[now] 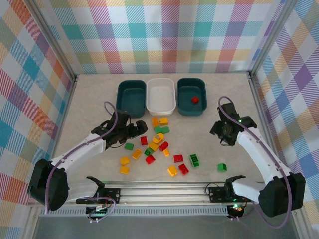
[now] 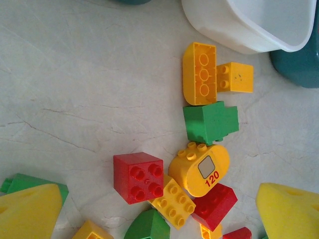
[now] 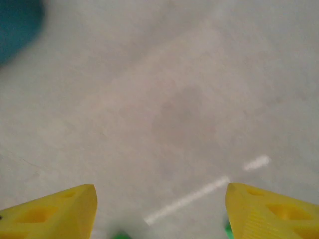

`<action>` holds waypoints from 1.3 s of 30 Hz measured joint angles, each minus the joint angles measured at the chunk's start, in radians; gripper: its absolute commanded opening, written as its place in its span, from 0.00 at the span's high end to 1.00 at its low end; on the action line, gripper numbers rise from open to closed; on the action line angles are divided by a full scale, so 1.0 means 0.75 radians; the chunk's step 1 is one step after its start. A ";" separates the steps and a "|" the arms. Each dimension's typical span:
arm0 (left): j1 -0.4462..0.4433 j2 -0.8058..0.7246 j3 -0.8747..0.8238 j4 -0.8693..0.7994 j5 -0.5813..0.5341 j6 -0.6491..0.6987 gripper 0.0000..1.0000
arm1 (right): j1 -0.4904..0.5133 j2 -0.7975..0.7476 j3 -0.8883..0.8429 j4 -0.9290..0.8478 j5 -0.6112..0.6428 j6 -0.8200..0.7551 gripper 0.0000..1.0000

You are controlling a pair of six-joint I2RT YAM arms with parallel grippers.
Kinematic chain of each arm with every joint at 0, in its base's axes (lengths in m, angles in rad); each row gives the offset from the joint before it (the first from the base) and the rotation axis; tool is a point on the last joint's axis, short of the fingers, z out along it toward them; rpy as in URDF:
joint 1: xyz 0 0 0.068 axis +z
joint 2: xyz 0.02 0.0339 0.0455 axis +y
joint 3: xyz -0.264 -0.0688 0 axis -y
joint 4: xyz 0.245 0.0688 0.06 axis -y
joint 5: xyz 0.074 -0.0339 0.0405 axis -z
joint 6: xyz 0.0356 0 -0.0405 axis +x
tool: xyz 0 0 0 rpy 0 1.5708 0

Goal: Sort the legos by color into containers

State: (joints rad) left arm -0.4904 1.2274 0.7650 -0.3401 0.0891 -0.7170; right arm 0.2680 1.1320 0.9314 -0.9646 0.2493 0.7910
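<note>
The yellow left fingers (image 2: 30, 214) are seen nearest, in the left wrist view. They are spread wide and nothing is gripped. A cluster of legos (image 2: 199, 149) is laid between and beyond them on the surface (image 2: 75, 74). The right fingers (image 3: 50, 214) are likewise parted, and only bare surface is seen between them.

The surface is pale and marbled, crossed by thin grey veins. In the top view it is closed in on three sides by walls (image 1: 164, 35) covered in pastel plaid, set in a metal frame (image 1: 65, 55). A rail (image 1: 164, 189) is run along the near edge between the arm bases. Three tubs are lined up side by side at the far end: the left teal tub (image 1: 131, 84), the white tub (image 1: 160, 82) and the right teal tub (image 1: 191, 82). One red brick (image 1: 195, 100) is lodged in the right teal tub. The remaining legos are scattered at mid-surface, near the tubs and just beside the left fingers. One green brick (image 1: 222, 167) is set apart, near the right arm.

The right wrist view is blurred. A teal patch (image 3: 17, 25) at its upper left corner is probably a tub, and green scraps at the bottom edge cannot be identified. In the left wrist view the white tub is cut off by the frame, and several legos are cropped at the bottom or partly hidden behind the fingers.
</note>
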 measured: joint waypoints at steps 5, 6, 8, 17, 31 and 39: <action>-0.005 0.004 -0.017 0.003 0.004 -0.039 0.00 | 0.000 0.007 -0.061 -0.137 -0.076 0.146 0.37; -0.005 0.005 -0.020 0.004 0.006 -0.042 0.00 | 0.002 0.009 -0.071 -0.136 -0.110 0.150 0.38; -0.006 0.005 -0.030 0.004 0.009 -0.047 0.00 | 0.043 0.040 -0.072 -0.120 -0.179 0.141 0.34; -0.006 0.023 -0.034 0.003 0.025 -0.013 0.00 | 0.570 0.413 0.072 0.006 -0.263 -0.102 0.27; -0.006 0.031 -0.004 0.002 0.070 0.036 0.00 | 0.672 0.521 0.001 0.032 -0.194 -0.229 0.32; -0.006 0.038 0.016 -0.004 0.070 0.041 0.00 | 0.672 0.552 -0.040 0.086 -0.193 -0.240 0.69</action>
State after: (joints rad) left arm -0.4950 1.2560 0.7773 -0.3431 0.1413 -0.6861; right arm 0.7723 1.5459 0.9016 -0.9001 0.1047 0.6109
